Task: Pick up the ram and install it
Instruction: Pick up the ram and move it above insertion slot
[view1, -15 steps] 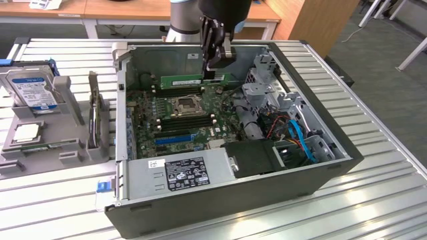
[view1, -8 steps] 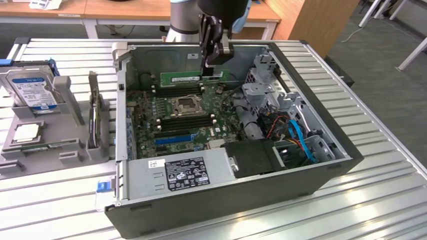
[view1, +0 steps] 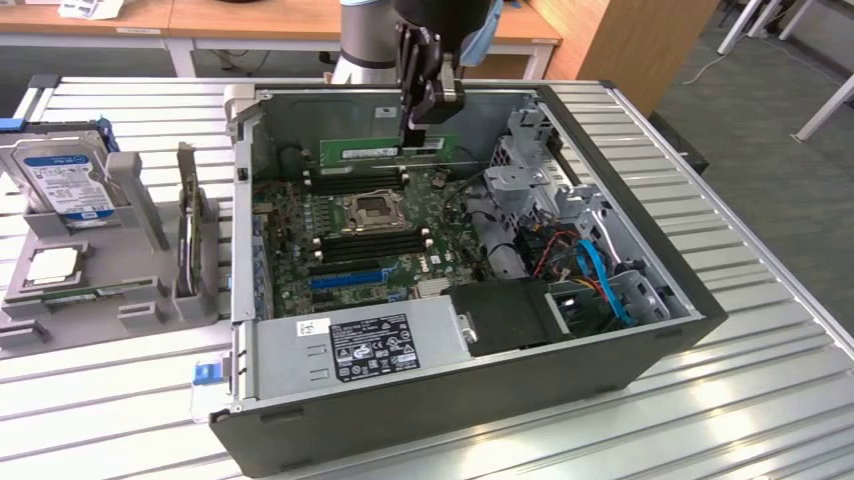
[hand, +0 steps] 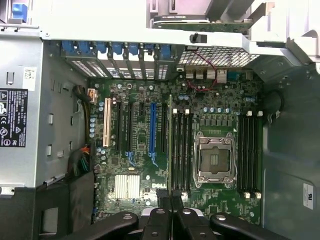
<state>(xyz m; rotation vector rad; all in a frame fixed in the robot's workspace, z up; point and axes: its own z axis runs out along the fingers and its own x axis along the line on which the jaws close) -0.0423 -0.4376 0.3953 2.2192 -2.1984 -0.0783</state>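
The ram (view1: 378, 152), a long green stick with a pale label, hangs level inside the open computer case (view1: 667, 290), above the far part of the motherboard (view1: 400, 250). My gripper (view1: 422, 128) comes down from above and is shut on the stick a little right of its middle as the exterior view has it. In the wrist view the ram (hand: 170, 145) shows edge-on as a thin line running out from my gripper (hand: 171, 207). It lies just beside the black memory slots (hand: 182, 150) next to the processor socket (hand: 215, 159). More slots (hand: 250, 155) sit on the socket's other side.
A grey power supply (view1: 354, 345) fills the near end of the case, with a drive cage and blue cables (view1: 601, 280) at the exterior view's right. Outside the case, on the left, a stand holds a hard drive (view1: 67, 180) and a silver processor chip (view1: 54, 265).
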